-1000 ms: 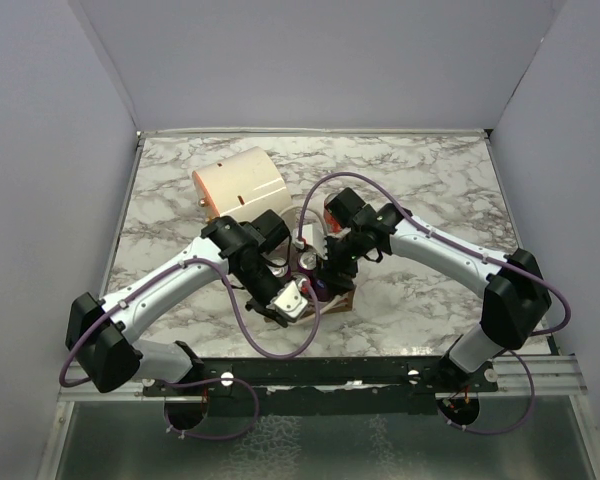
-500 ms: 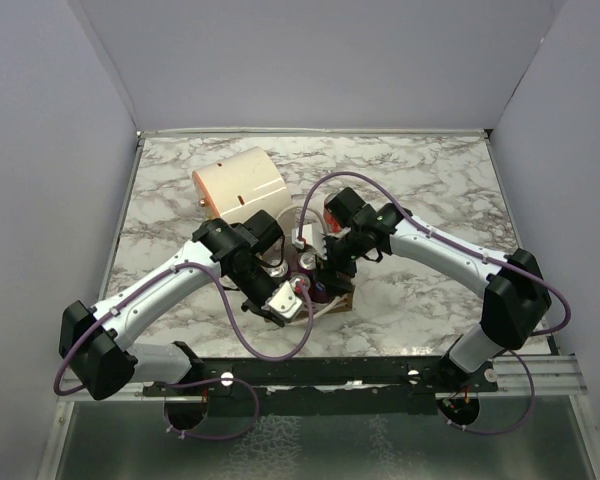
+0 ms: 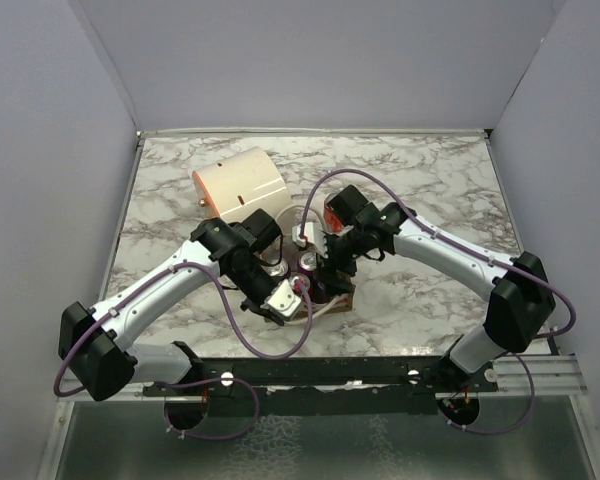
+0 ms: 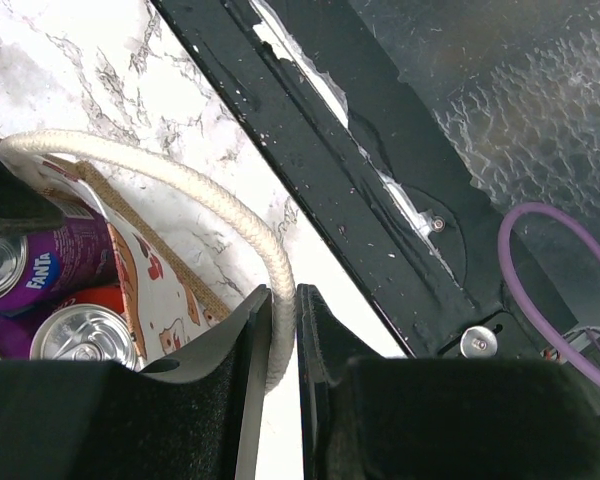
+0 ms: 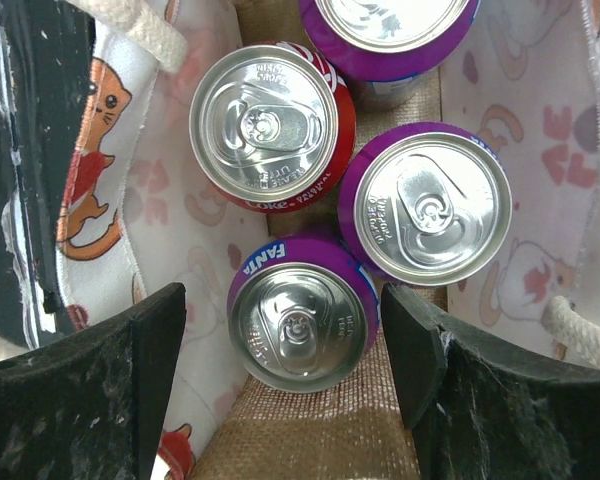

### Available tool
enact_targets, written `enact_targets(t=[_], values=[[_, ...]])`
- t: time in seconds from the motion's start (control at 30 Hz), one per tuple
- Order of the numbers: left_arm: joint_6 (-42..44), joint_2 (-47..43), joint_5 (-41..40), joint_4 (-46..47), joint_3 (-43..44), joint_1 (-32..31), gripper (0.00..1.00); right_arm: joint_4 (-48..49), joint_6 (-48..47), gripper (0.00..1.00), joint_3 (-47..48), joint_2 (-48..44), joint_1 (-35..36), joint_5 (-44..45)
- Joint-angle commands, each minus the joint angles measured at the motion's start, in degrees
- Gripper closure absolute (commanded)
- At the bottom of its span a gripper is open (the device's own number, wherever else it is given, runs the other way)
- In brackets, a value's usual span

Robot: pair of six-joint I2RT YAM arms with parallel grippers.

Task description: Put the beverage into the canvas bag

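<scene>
Your Fanta can (image 5: 302, 318) stands upright inside the bag (image 5: 110, 200), between the spread fingers of the right pincer (image 5: 285, 335), which grips nothing. Beyond its fingertips stands a red can (image 5: 268, 125) lettered "Coke", with two more purple cans beside it. Your left pincer (image 4: 283, 330) is clamped on the rope handle (image 4: 180, 180), probably to keep the bag's mouth open and steady.

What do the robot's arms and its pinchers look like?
The left arm and right arm are smooth white tubes with chunky black joints. A thin purple cable loops along each one. The left gripper and right gripper have flat black fingers, and the right's look rough and speckled.
</scene>
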Motion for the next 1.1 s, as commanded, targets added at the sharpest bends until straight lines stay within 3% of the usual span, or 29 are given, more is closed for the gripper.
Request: enact_targets(t=[0.0, 0.33, 0.57, 0.8, 0.93, 1.07], values=[[0.47, -1.85, 2.59, -0.79, -0.49, 0.99, 0.81, 1.41, 0.72, 0.22, 2.52, -4.01, -0.22, -2.36], [-0.17, -4.35, 7.11, -1.86, -0.78, 6.92, 0.72, 6.6, 2.61, 0.24, 3.89, -10.58, -6.09, -5.09], [-1.55, -6.17, 7.52, -1.88, -0.93, 10.42, 0.61, 12.29, 7.04, 0.23, 3.01, -16.45, -12.27, -6.38], [-3.17, -8.81, 8.87, -2.66, 2.35, 16.07, 0.52, 19.53, 16.55, 0.18, 1.36, -19.07, -20.3, 0.9], [-13.19, -9.88, 8.8, 2.76, 4.05, 19.43, 0.51, 20.94, 20.04, 0.13, 2.75, -14.51, -21.69, 10.66], [-23.64, -10.89, 7.82, 8.52, 5.19, 22.66, 0.5, 21.94, 21.52, 0.09, 4.5, -7.91, -21.88, 14.83]])
